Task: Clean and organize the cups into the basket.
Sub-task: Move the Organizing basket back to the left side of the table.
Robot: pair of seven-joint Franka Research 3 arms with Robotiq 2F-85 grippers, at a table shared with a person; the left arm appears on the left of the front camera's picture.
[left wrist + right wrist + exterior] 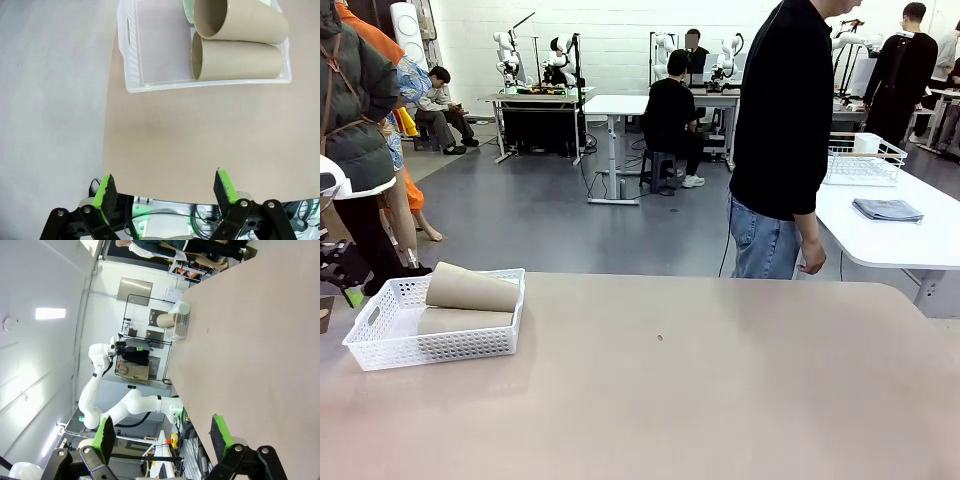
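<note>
The tall tapered matte tan-brown cups lie on their sides in the shallow white plastic basket (380, 345) with mesh-perforated sides, at the bench's left far corner as the front view has it. One tan cup (472, 289) rests on top of the other (460, 321), and in the left wrist view the upper one (240, 21) sits slightly askew across the lower (235, 60), both open mouths facing the bare half of the basket (160, 85). A sliver of a pale mint green cup (187, 10) shows beside them, mostly hidden by the upper tan cup.

These cups look light, stiff and thin-walled, with a matte skin that should give the pads decent friction. Being round and tapered, they would likely roll if nudged, and the top one seems only loosely perched. A hold across the body near mid-length, or one pad inside the open rim, looks the safest.

The left gripper (162, 187) hangs above the beige bench (200, 140) short of the basket, its green-padded fingers spread wide and holding nothing. The right gripper (162, 432) is likewise spread and empty over the bench (260, 350), well apart from the basket (181, 324).

A person (785, 140) in a black top stands at the far side.
</note>
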